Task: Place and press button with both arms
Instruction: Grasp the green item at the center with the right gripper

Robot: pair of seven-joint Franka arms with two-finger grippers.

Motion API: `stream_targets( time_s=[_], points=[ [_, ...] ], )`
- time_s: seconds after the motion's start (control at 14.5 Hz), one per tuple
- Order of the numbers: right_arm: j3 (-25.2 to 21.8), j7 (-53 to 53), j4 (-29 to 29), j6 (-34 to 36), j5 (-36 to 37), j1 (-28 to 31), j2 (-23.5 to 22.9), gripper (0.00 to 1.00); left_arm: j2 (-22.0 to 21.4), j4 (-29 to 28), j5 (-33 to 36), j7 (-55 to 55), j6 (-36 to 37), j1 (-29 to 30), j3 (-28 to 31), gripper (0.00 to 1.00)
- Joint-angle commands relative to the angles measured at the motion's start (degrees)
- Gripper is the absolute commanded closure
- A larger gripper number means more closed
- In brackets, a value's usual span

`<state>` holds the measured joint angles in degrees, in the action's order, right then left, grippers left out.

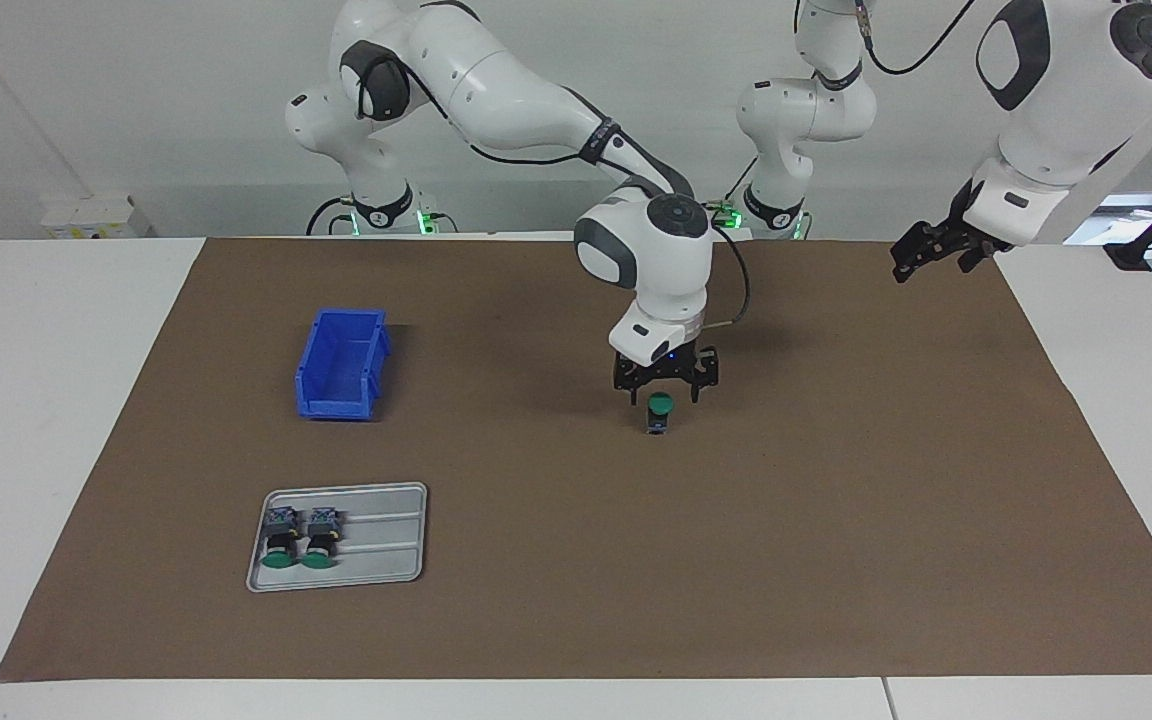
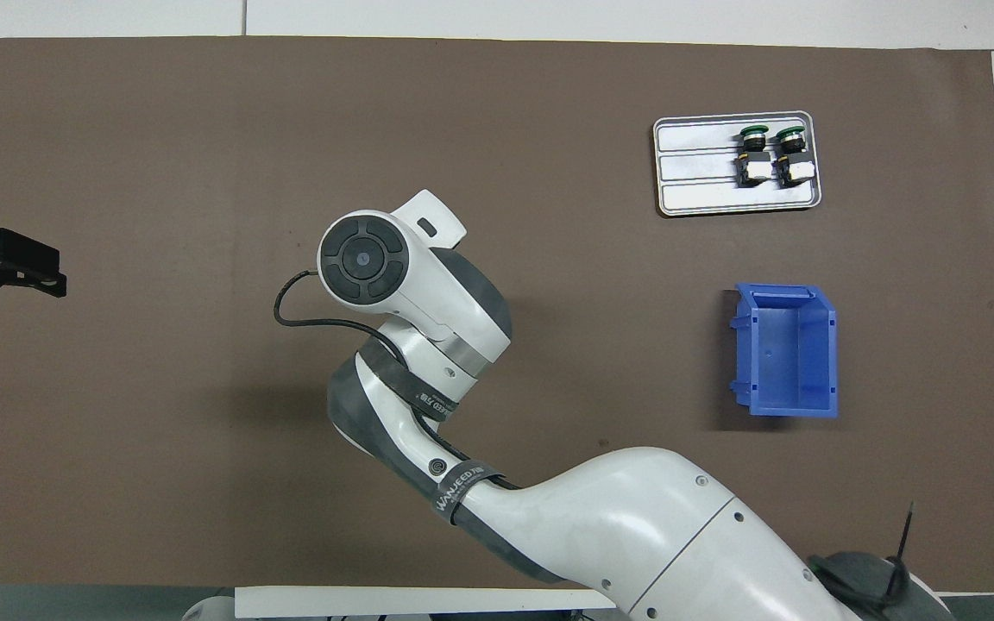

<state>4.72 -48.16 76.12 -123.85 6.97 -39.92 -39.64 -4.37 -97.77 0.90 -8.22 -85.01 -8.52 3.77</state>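
A button [image 1: 660,408] stands upright on the brown mat [image 1: 836,520] in the middle of the table, green cap up. My right gripper [image 1: 666,396] points straight down over it, open, its fingers just above the cap. In the overhead view the right arm's wrist [image 2: 376,263] hides both this button and the gripper. My left gripper [image 1: 926,262] [image 2: 31,269] hangs open and empty in the air over the left arm's end of the mat, on the move.
A grey metal tray [image 1: 386,540] [image 2: 695,172] with two more green-capped buttons [image 1: 298,540] [image 2: 771,155] lying in it sits toward the right arm's end. The blue plastic bin [image 1: 341,365] [image 2: 786,349] stands nearer to the robots than the tray.
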Motion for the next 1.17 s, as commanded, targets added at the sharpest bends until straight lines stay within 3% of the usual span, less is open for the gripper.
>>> stream_targets(
  time_s=[0.0, 0.07, 0.27, 0.48, 0.69, 0.76, 0.89, 1.03, 1.1],
  points=[
    [0.03, -0.89, 0.6, -1.74, 1.99, 0.37, -0.17, 0.03, 0.23, 2.23, 0.94, 1.88, 2.56, 1.66, 0.0, 0.01],
    [0.03, -0.8, 1.74, -2.35, 2.08, 0.55, 0.0, 0.08, 0.32, 2.41, 1.12, 2.41, 2.48, 1.93, 0.01, 0.01],
    [0.12, -0.45, 2.01, -1.57, 2.0, 0.37, 0.09, 0.43, 1.98, 5.38, 1.03, 2.77, 2.57, 2.71, 0.09, 0.01],
    [0.12, -0.36, 2.1, -1.04, 1.21, 0.29, 0.18, 0.64, 2.61, 6.1, 1.03, 4.61, 0.99, 4.3, -0.17, 0.01],
    [0.55, 0.34, 1.66, 1.41, 1.29, 0.37, 0.44, 0.95, 2.52, 6.19, 1.12, 4.88, 0.72, 4.3, -0.17, 0.01],
    [0.56, 1.21, 1.31, 2.46, 1.38, 0.72, 0.7, 1.0, 2.52, 5.93, 1.12, 5.75, 0.55, 4.3, -0.17, 0.01],
    [0.56, 6.9, 1.57, 4.31, 1.12, 2.99, 2.71, 1.0, 2.26, 5.31, 1.03, 6.73, 0.98, 4.39, -0.17, 0.01],
    [0.47, 12.36, 3.84, 7.82, 1.03, 5.81, 6.84, 1.0, 1.99, 4.79, 0.94, 6.73, 1.42, 4.39, -0.17, 0.01],
    [0.47, 14.82, 7.69, 8.18, 1.03, 8.0, 10.69, 1.0, 1.91, 4.78, 0.85, 6.73, 1.95, 4.13, -0.17, 0.01]
  ],
)
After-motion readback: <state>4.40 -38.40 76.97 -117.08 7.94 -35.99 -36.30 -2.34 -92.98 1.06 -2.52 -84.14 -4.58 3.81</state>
